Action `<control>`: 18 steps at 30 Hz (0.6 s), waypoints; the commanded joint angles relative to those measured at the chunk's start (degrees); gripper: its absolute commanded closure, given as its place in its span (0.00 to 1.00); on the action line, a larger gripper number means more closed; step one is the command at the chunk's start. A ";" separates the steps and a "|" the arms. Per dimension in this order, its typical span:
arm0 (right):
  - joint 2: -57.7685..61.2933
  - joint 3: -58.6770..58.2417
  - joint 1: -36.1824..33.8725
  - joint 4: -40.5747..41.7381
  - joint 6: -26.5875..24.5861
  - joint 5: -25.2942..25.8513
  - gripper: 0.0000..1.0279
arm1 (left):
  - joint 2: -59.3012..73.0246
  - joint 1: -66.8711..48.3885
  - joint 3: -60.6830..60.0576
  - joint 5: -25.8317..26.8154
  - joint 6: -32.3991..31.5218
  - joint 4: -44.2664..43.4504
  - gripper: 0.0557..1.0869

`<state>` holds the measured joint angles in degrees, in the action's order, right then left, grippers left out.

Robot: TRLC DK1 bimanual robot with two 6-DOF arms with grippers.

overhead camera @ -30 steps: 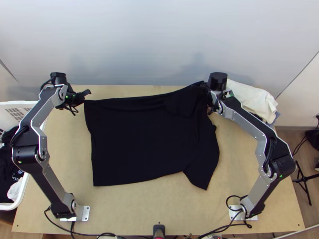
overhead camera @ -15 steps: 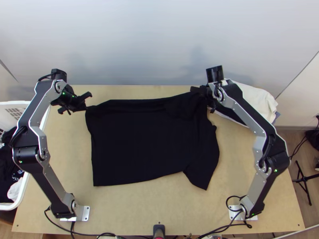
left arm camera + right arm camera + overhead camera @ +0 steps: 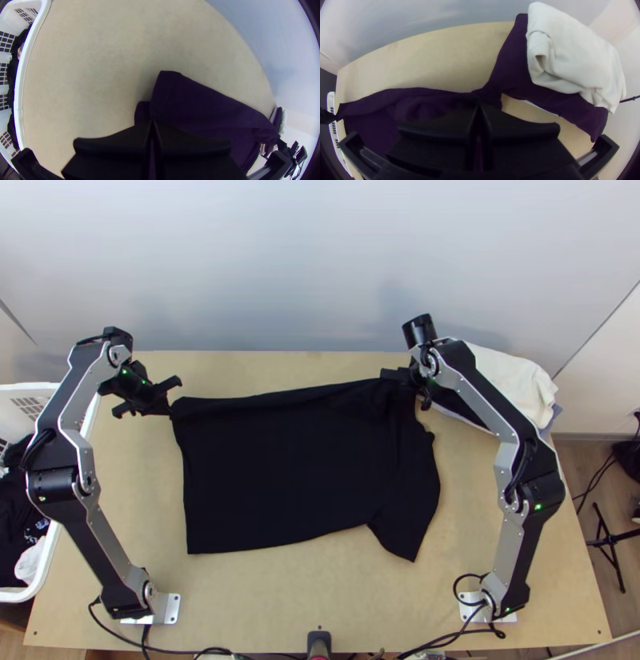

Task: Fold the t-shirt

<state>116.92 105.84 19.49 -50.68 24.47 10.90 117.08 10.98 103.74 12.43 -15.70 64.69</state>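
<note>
Left pincer (image 3: 152,121) and right pincer (image 3: 478,106) moved toward six o'clock, clenching the t-shirt (image 3: 288,476). Uneven pull may skew the fold.

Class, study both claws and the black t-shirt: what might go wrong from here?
The right claw pinches the t-shirt close to the dark cloth under the cream garment, so it might drag those along. The left claw grips near a corner, which may slip free.

A pale, smooth wall (image 3: 280,260) rises behind the light wooden table (image 3: 264,596), with wood-look floor (image 3: 588,460) at the right.
</note>
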 commanded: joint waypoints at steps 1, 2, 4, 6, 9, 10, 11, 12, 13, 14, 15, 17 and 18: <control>1.29 -1.52 0.03 -1.36 0.05 1.76 0.97 | -0.80 1.76 -1.70 -0.12 2.52 0.62 0.96; 1.55 -1.87 0.03 -1.36 0.05 2.02 0.97 | -1.24 1.85 -2.23 -0.12 2.70 0.62 0.96; 2.08 -2.13 0.03 -1.36 0.14 2.90 0.97 | -2.47 1.85 -3.46 -0.03 3.05 0.79 0.96; 2.26 -2.66 0.03 -1.36 0.14 3.61 0.97 | -3.96 1.85 -4.60 -0.03 3.22 0.97 0.96; 2.70 -3.27 0.20 -1.36 0.23 5.63 0.97 | -6.69 1.50 -6.45 0.05 3.49 1.67 0.96; 2.78 -3.36 0.29 -1.36 0.23 6.51 0.97 | -7.65 1.41 -7.15 0.05 3.49 1.94 0.96; 2.78 -3.63 0.38 -1.36 0.23 7.39 0.97 | -8.53 1.23 -7.77 0.14 3.58 2.29 0.96; 2.70 -3.71 0.47 -1.44 0.23 7.74 0.97 | -9.41 1.23 -8.38 0.14 3.66 2.37 0.96; 2.61 -3.71 0.47 -1.53 0.32 7.91 0.97 | -10.38 1.15 -9.09 0.23 3.66 2.55 0.96; 2.34 -3.63 0.47 -1.53 0.40 8.35 0.97 | -10.99 1.15 -9.61 0.49 3.66 2.73 0.96; 1.82 -3.54 0.55 -1.53 0.76 8.44 0.97 | -11.70 1.15 -10.05 0.76 3.66 2.81 0.96; 0.67 -2.92 0.73 -1.53 1.02 8.44 0.97 | -12.14 1.23 -10.32 0.85 3.66 2.81 0.96; 0.23 -2.13 0.91 -1.53 1.11 8.44 0.97 | -12.14 1.41 -10.05 0.85 3.66 2.73 0.96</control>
<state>118.91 102.69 19.88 -52.12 24.91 17.80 108.14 12.23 95.74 12.69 -12.32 67.00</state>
